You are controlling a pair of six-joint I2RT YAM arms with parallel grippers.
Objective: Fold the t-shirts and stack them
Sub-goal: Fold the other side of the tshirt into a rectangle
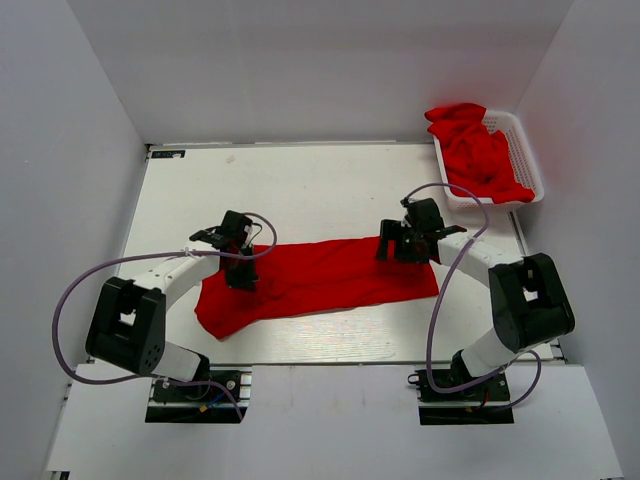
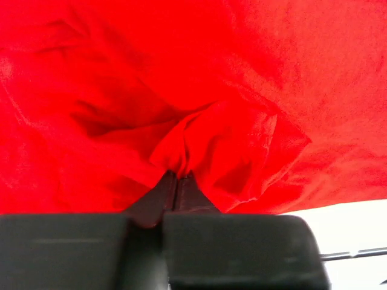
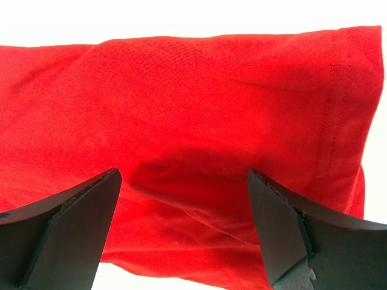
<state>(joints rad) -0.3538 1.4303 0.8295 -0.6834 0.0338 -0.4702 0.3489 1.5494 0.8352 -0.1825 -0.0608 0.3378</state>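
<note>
Early stage: one t-shirt (image 1: pixel 330 275) lies as a long band on the table (image 1: pixel 300 190), left gripper (image 2: pixel 176 184) pinching its cloth, right gripper (image 3: pixel 183 181) spread wide over its other end; further t-shirts (image 1: pixel 475 150) wait in the basket (image 1: pixel 525 140), none stacked.

Bright red cloth against white, with black and lilac hardware.

The spread t-shirt (image 1: pixel 320 278) is plain bright red with matching red hem stitching, and the heaped t-shirts (image 1: pixel 478 150) are the same red. The basket (image 1: pixel 523 140) is white lattice and the table (image 1: pixel 300 190) white. The left gripper (image 2: pixel 176 180) and right gripper (image 3: pixel 184 178) are black, the arms (image 1: pixel 170 272) white with black joints, and the cables (image 1: pixel 56 312) lilac.
</note>
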